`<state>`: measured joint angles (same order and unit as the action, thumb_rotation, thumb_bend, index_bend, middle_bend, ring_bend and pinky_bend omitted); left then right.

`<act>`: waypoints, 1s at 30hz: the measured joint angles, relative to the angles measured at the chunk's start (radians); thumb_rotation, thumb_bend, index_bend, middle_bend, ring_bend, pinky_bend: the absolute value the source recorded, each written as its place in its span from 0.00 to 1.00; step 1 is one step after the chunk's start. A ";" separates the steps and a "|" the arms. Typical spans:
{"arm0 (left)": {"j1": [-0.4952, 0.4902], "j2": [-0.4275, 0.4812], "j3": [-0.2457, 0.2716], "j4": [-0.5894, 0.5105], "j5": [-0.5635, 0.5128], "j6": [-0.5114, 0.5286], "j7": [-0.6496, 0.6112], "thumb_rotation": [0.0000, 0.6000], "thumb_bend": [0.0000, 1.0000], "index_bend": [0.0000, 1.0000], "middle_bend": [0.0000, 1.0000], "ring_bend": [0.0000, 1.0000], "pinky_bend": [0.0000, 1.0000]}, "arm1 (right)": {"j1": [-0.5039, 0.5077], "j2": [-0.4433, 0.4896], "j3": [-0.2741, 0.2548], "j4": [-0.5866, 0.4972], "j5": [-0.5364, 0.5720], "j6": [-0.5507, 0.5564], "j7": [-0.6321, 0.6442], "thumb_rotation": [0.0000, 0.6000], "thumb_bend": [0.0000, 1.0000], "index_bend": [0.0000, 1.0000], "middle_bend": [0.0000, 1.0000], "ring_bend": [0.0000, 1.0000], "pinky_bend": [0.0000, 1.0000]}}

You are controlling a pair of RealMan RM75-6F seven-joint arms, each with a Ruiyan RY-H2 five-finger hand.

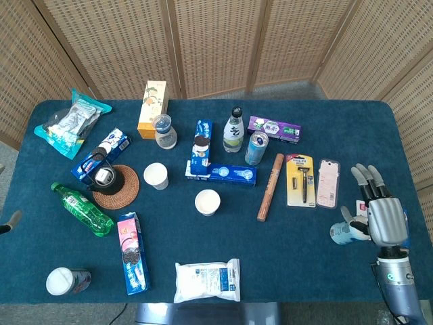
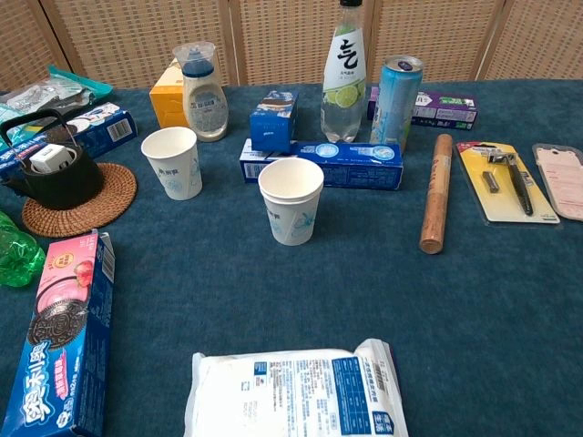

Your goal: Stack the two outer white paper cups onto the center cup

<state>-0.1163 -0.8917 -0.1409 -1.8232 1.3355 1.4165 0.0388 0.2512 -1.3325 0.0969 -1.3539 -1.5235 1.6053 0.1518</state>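
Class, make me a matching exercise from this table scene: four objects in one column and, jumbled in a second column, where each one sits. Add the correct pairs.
Objects
1. black teapot
2. wooden stick
3. green bottle
4. white pouch

Places
A. lying between the blue can and the razor pack
B. at the table's near edge, in the middle
C. on the round woven coaster
D. lying left of the pink cookie box

Pairs: 1-C, 2-A, 3-D, 4-B
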 measured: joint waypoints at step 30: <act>-0.473 -0.197 -0.048 0.038 -0.356 -0.483 0.410 1.00 0.32 0.00 0.00 0.00 0.00 | -0.029 0.018 0.046 -0.057 -0.005 -0.005 0.042 1.00 0.34 0.04 0.01 0.00 0.35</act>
<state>-0.5889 -1.0883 -0.1887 -1.7852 0.9794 0.9332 0.4485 0.2220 -1.3141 0.1429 -1.4110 -1.5287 1.6006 0.1942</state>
